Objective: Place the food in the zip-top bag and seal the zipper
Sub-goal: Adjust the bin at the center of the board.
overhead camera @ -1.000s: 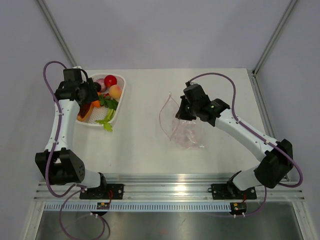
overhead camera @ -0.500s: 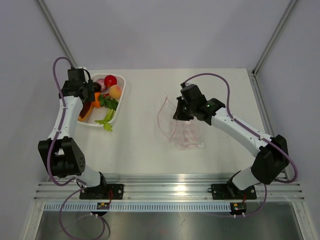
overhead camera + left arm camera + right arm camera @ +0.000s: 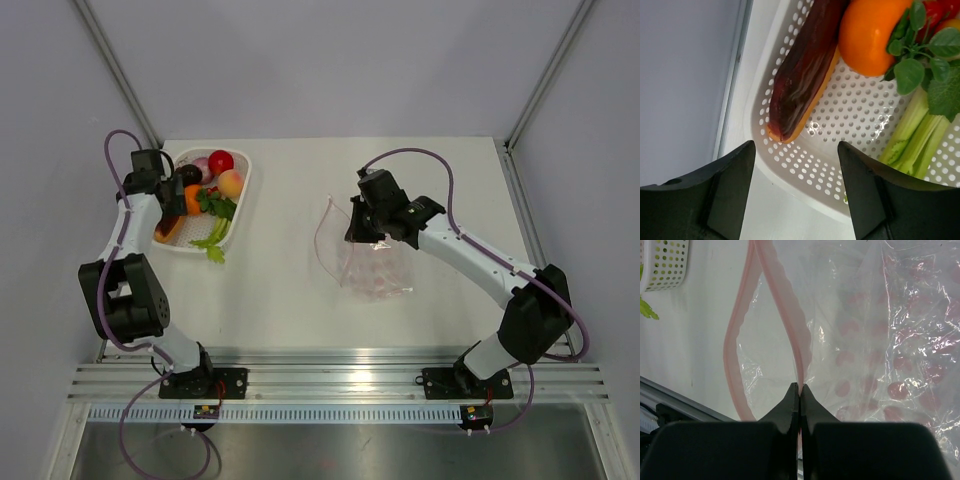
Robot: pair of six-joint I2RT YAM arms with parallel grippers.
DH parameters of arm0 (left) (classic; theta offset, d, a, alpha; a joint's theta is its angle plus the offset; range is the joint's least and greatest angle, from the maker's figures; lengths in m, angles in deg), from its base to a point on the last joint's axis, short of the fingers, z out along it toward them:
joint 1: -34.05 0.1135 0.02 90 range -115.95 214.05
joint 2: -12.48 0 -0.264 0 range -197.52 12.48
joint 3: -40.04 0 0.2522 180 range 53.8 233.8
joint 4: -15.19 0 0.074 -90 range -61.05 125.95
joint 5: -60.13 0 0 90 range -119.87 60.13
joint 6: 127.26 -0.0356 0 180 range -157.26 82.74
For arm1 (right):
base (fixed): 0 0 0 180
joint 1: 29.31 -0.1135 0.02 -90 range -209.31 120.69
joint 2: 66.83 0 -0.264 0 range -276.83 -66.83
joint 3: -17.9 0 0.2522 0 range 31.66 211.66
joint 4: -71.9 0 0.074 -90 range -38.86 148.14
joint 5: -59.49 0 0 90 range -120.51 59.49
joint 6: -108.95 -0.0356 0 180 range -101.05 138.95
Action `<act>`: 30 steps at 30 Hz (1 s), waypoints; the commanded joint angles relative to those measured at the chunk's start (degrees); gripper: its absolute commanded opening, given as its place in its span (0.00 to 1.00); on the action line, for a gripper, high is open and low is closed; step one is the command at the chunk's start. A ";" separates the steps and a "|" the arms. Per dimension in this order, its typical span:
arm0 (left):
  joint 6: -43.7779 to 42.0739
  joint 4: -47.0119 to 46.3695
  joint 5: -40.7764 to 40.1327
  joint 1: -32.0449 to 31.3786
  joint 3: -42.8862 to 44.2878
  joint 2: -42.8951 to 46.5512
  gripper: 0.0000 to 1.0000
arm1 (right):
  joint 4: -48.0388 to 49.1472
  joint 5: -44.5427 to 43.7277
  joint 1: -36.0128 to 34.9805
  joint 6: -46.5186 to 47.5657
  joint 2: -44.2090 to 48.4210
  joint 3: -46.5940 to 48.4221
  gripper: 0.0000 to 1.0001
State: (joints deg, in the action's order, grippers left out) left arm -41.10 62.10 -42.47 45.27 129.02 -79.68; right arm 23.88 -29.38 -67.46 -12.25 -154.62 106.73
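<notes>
The toy food lies in a white slotted basket [image 3: 240,205] at the far left: a red tomato [image 3: 221,160], a peach [image 3: 232,183], green celery [image 3: 214,238]. The left wrist view shows a long dark-topped bun [image 3: 802,75], an orange [image 3: 872,35] and the celery [image 3: 915,137]. My left gripper [image 3: 172,188] [image 3: 797,197] is open and empty above the basket's left rim [image 3: 790,182]. The clear zip-top bag [image 3: 378,268] lies mid-table. My right gripper [image 3: 361,228] [image 3: 800,386] is shut on one side of its pink zipper [image 3: 790,325], holding the mouth open.
The basket's corner [image 3: 662,265] shows at the top left of the right wrist view. The left wall [image 3: 685,75] stands close beside the basket. The metal rail [image 3: 340,375] runs along the near table edge.
My left gripper has come down over the food by the basket's left rim. My right gripper has barely moved, with the bag's edge still in it.
</notes>
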 commanded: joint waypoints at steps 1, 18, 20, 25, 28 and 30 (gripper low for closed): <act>1.37 -4.66 3.80 2.74 -1.13 -0.56 0.70 | 1.39 0.54 -0.34 1.14 -0.45 1.05 0.00; 2.78 -8.98 2.76 3.72 -0.69 -6.72 0.57 | 0.42 0.46 -0.34 1.32 -1.07 1.05 0.00; 2.78 -9.15 2.84 3.72 -0.86 -6.63 0.58 | 0.25 0.54 -0.34 1.49 -1.16 1.13 0.00; 3.48 -12.31 1.53 3.81 -2.53 -4.61 0.63 | -0.02 0.37 -0.34 2.11 -1.51 1.31 0.00; 5.22 -11.18 2.66 3.80 -2.36 -3.39 0.62 | -0.19 0.19 -0.34 2.20 -1.60 1.31 0.00; 6.47 -9.78 6.43 3.72 -2.36 -2.15 0.62 | -0.19 0.19 -0.34 2.28 -1.68 1.22 0.00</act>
State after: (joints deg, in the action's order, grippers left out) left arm -37.34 54.82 -39.26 48.75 126.61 -86.17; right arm 23.53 -29.36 -67.46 -11.11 -156.02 106.73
